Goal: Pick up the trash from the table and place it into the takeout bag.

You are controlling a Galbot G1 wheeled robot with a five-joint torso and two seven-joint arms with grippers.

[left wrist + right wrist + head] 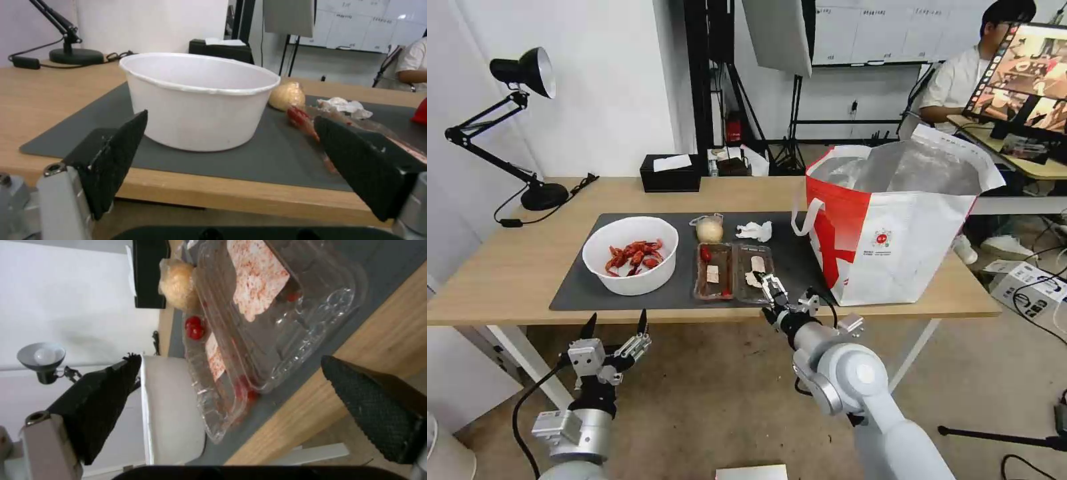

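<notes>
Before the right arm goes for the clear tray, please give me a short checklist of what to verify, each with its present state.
1. Right gripper jaws open: ok.
2. Right gripper lined up at the near end of the right clear tray: ok, at the table edge by the tray.
3. Jaws around the tray rim: not ok, the tray lies ahead of the jaws, not between them.
4. Takeout bag upright with mouth open: ok.
5. Left gripper out of the way: ok, open, below the table edge before the white bowl.
6. Tray free from its neighbour tray: cannot tell.
</notes>
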